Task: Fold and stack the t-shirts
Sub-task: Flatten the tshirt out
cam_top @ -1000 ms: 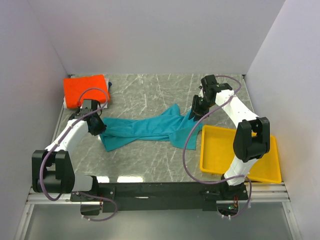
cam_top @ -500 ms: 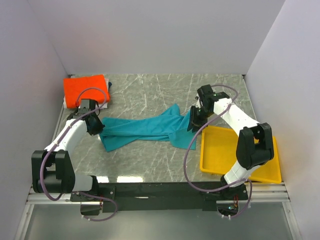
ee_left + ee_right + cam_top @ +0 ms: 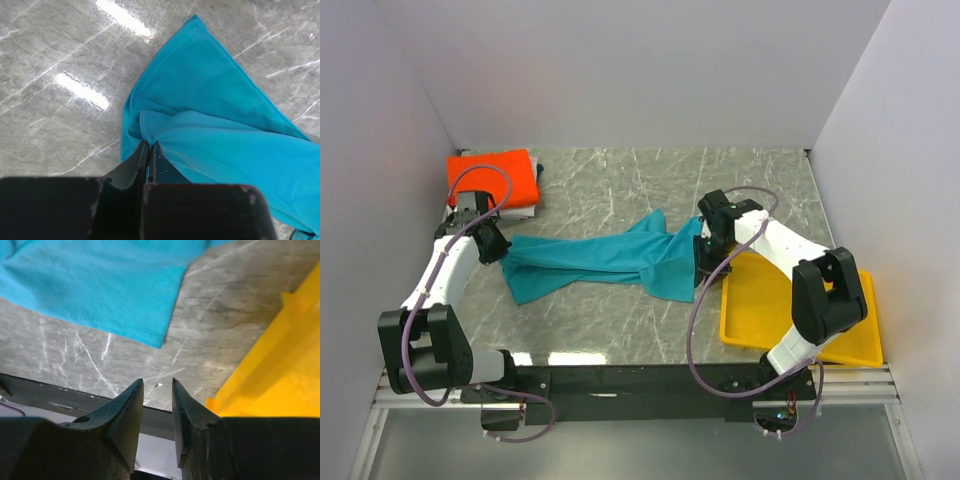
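Grey marble counter [image 3: 610,190], crumpled teal cotton t-shirt [image 3: 600,255] stretched across its middle; flattening step, probably.
Yellow plastic tray [image 3: 760,310] right, folded orange t-shirt [image 3: 495,175] far-left. Left end effector [image 3: 149,146] pinches shirt's left end; right end effector [image 3: 156,390] narrow, empty, beside right hem: next needs grip there.

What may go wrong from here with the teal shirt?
The left gripper pinches only a small fold of the shirt, so a pull may slip it free. The right gripper is open and empty beside the tray; it might bump the rim.
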Controlling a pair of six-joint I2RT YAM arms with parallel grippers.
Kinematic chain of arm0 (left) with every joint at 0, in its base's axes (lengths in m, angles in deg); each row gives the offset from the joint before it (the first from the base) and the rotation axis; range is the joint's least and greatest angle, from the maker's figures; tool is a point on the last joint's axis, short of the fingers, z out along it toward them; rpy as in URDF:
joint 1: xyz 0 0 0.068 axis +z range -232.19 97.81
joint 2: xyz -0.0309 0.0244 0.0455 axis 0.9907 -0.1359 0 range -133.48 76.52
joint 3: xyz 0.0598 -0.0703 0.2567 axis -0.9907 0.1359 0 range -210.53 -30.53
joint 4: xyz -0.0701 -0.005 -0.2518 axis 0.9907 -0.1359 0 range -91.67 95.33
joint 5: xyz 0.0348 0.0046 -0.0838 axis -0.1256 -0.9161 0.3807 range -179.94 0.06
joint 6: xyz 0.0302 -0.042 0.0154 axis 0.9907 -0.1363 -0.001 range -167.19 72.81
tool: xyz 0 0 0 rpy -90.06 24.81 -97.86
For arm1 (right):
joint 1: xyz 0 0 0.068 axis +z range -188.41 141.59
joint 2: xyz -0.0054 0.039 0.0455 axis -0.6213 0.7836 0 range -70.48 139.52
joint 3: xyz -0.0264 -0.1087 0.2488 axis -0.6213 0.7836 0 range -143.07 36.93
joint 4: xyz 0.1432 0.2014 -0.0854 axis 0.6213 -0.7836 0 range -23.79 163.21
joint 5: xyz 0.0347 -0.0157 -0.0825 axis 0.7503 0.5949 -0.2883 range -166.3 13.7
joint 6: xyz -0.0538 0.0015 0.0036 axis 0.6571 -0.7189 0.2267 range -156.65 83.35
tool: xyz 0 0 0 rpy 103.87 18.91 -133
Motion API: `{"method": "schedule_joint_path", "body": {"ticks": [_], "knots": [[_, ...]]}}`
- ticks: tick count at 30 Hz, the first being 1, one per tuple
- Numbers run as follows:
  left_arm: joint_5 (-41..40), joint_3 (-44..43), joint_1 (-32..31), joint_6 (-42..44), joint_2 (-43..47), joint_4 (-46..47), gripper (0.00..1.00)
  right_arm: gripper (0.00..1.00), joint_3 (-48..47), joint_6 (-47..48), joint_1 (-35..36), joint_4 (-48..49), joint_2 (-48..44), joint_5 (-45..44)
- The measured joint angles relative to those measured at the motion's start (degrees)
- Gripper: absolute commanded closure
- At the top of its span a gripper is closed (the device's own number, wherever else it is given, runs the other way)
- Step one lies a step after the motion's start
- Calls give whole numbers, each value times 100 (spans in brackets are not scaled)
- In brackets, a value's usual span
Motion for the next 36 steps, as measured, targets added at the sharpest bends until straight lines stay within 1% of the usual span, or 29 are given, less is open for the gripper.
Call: {"method": "schedule_joint_path", "body": {"ticks": [6, 16, 32, 34, 35, 36], "knots": [[57, 0, 37, 61, 66, -52, 99, 63, 136, 63, 258, 173, 291, -20], [175, 2, 76, 120, 223, -101, 99, 63, 352, 138, 330, 415, 732, -55], [289, 46, 83, 144, 267, -98, 100, 63, 358, 190, 542, 695, 1014, -26], [302, 46, 83, 144, 267, -101, 99, 65, 354, 181, 560, 695, 1016, -46], [304, 46, 83, 144, 267, -98, 99, 68, 354, 177, 568, 697, 1016, -57], [306, 46, 83, 144, 267, -96, 100, 75, 354, 177, 581, 699, 1023, -70]]}}
